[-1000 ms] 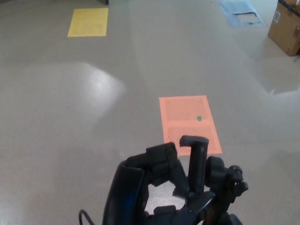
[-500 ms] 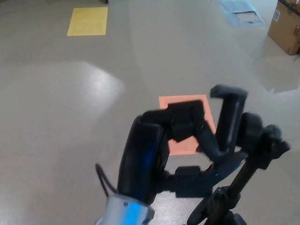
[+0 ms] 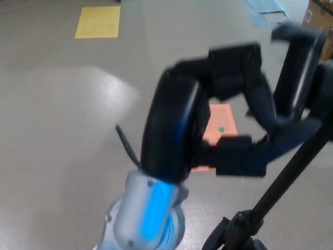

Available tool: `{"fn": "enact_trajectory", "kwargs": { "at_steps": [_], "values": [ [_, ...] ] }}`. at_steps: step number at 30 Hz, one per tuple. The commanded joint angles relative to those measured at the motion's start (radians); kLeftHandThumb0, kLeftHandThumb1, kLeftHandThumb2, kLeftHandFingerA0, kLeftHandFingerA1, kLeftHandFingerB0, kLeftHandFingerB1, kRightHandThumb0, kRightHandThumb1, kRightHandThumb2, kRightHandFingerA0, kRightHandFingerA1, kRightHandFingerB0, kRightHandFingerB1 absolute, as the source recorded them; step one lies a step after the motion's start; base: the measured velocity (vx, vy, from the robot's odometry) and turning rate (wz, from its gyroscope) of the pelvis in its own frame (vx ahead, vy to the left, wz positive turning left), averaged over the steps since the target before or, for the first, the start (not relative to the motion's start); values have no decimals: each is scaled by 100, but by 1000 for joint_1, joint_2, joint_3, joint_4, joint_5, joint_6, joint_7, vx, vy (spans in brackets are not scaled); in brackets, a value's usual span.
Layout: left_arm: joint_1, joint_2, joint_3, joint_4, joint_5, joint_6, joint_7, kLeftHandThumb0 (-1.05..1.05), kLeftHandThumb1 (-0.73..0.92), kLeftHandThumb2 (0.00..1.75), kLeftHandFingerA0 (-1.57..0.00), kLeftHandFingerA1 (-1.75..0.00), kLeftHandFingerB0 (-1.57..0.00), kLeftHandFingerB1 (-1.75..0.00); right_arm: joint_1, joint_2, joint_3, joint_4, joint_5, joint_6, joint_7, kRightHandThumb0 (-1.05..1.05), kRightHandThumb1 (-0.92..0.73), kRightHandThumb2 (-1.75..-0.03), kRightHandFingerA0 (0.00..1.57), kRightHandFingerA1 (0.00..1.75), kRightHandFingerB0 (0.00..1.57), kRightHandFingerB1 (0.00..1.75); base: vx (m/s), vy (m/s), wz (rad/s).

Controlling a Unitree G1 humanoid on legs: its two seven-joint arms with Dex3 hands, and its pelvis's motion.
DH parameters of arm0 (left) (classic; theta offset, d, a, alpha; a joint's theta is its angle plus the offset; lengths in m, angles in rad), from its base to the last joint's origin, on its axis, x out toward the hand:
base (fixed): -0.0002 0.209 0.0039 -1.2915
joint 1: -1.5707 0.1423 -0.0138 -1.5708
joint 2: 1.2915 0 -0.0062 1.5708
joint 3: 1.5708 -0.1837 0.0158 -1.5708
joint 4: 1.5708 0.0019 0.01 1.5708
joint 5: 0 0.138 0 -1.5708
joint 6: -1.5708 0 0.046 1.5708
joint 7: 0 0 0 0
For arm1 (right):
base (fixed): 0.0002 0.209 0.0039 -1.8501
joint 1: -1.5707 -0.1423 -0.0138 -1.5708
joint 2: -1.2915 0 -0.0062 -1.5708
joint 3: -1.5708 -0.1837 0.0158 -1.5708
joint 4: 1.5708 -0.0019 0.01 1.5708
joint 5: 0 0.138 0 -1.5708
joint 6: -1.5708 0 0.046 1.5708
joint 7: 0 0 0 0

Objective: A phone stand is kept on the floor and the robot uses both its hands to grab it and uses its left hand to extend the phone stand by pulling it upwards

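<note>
My left hand (image 3: 208, 114) fills the middle of the head view, raised high and blurred by motion. Its black fingers (image 3: 237, 65) and thumb (image 3: 244, 156) are shut on the head of the black phone stand (image 3: 301, 67), whose clamp stands upright at the right edge. The stand's thin pole (image 3: 291, 174) slants down to the left. A black mass (image 3: 234, 232) wraps the pole at the bottom edge; it looks like my right hand, but too little shows to read its fingers. My left forearm (image 3: 148, 213) is silver and blue.
An orange floor mark (image 3: 222, 125) lies behind my left hand, mostly hidden. A yellow mark (image 3: 98, 22) is at the far left. A blue sheet (image 3: 263, 8) and a cardboard box (image 3: 315, 13) sit at the far right.
My left hand has risen steeply with the stand's head in it, coming closer to the camera. More bare pole now shows below the clamp.
</note>
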Motion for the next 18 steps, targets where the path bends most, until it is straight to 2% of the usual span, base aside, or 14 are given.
{"fn": "enact_trajectory", "kwargs": {
  "at_steps": [1,3,4,5,6,8,9,10,11,12,18],
  "values": [
    [-320,-194,182,-65,-73,71,25,-17,38,94,-143,-153,-126,-146,30,13,11,16,2,48,21,-22,-88,-68,98,175,72,175,0,0,0],
    [-386,-228,233,-52,-112,91,26,-19,36,94,-138,-148,-126,-143,27,10,14,21,-6,44,14,-21,-88,-68,98,175,72,175,0,0,0],
    [-400,-232,245,-51,-121,97,23,-13,40,88,-107,-175,-97,-175,28,12,15,23,-6,42,12,-21,-87,-68,98,175,73,175,0,0,0],
    [-412,-233,257,-49,-133,99,21,-13,40,88,-107,-175,-97,-175,30,14,15,24,-4,40,10,-21,-87,-68,98,175,73,175,0,0,0],
    [-419,-231,263,-48,-141,100,18,-16,36,96,-135,-145,-124,-141,33,15,15,24,-2,41,11,-21,-87,-68,99,175,74,175,0,0,0],
    [-437,-223,278,-49,-152,106,16,-15,36,96,-134,-145,-124,-140,37,17,15,19,0,47,14,-22,-88,-69,99,175,74,175,0,0,0],
    [-453,-208,285,-52,-138,113,16,-16,37,93,-135,-147,-122,-141,42,20,16,14,-4,57,12,-22,-89,-66,83,175,63,175,0,0,0],
    [-465,-198,287,-53,-120,112,20,-17,37,91,-130,-142,-118,-137,44,19,17,13,-6,60,11,-23,-88,-69,98,175,73,175,0,0,0],
    [-478,-186,289,-52,-97,109,26,-17,37,91,-130,-142,-118,-137,47,17,17,12,-9,60,9,-23,-88,-69,98,175,73,175,0,0,0],
    [-484,-180,289,-52,-83,110,29,-14,46,74,-98,-175,-87,-175,47,16,17,13,-10,57,8,-22,-88,-68,98,175,72,175,0,0,0],
    [-490,-175,299,-62,-101,107,19,-10,51,69,-95,-175,-86,-175,46,14,19,24,-9,47,5,-23,-89,-68,98,175,71,175,0,0,0]
  ]
}}
